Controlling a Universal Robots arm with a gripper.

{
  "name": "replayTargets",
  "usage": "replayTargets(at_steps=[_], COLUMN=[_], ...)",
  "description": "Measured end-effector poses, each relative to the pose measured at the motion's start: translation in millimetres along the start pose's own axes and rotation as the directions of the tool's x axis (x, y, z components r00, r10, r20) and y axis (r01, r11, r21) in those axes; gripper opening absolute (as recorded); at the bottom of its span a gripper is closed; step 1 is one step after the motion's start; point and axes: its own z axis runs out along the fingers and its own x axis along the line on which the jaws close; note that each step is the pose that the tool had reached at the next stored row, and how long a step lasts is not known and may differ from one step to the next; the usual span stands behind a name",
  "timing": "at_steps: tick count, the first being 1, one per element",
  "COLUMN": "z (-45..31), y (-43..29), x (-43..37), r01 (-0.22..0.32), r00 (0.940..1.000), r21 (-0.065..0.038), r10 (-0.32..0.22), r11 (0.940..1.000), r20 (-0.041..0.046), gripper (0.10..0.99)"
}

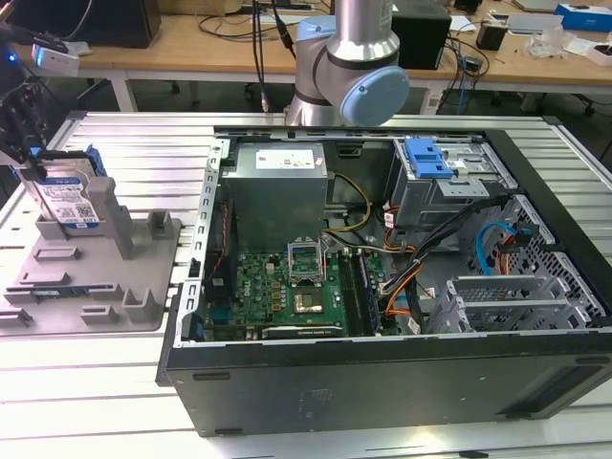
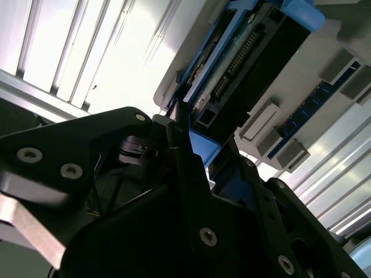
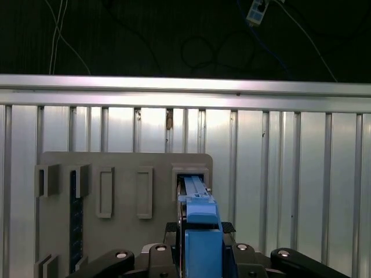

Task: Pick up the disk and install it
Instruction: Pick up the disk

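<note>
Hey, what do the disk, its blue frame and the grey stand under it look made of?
The disk: silvery metal casing by its dull sheen, with a paper-like label. Its blue frame: likely moulded plastic, even matte colour. The grey stand: probably plastic too, flat matte, blocky shapes.

The arm (image 1: 356, 27) is a silver tube with grey joint housings and a pale blue round cap (image 1: 375, 94); the end effector (image 2: 200, 147) is black linkage dotted with silver screws (image 2: 208, 235).

Disk (image 1: 76, 201) base (inside grey holder (image 1: 96, 287)) hidden
</note>
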Motion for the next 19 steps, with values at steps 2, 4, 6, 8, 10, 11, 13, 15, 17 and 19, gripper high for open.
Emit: replayTargets(at_steps=[2, 4, 6, 8, 10, 11, 13, 15, 17, 19], z=[0.1, 0.1, 0.1, 0.1, -0.4, -1.1, -2.5, -16.8, -25.9, -31.0], y=[0.0, 0.0, 0.0, 0.0, 0.0, 0.0, 0.0, 0.1, 0.0, 0.0], x=[0.0, 0.0, 0.0, 0.0, 0.0, 0.0, 0.0, 0.1, 0.2, 0.1], r01=[0.000, 0.000, 0.000, 0.000, 0.000, 0.000, 0.000, 0.000, 0.000, 0.000], r00=[1.0000, 1.0000, 1.0000, 1.0000, 1.0000, 1.0000, 1.0000, 1.0000, 1.0000, 1.0000], r21=[0.000, 0.000, 0.000, 0.000, 0.000, 0.000, 0.000, 0.000, 0.000, 0.000], r10=[0.000, 0.000, 0.000, 0.000, 0.000, 0.000, 0.000, 0.000, 0.000, 0.000], r11=[1.0000, 1.0000, 1.0000, 1.0000, 1.0000, 1.0000, 1.0000, 1.0000, 1.0000, 1.0000], r20=[0.0000, 0.0000, 0.0000, 0.0001, 0.0002, 0.0000, 0.0001, 0.0000, -0.0005, -0.0011], gripper=[0.369, 0.369, 0.369, 0.369, 0.369, 0.369, 0.369, 0.369, 0.369, 0.369])
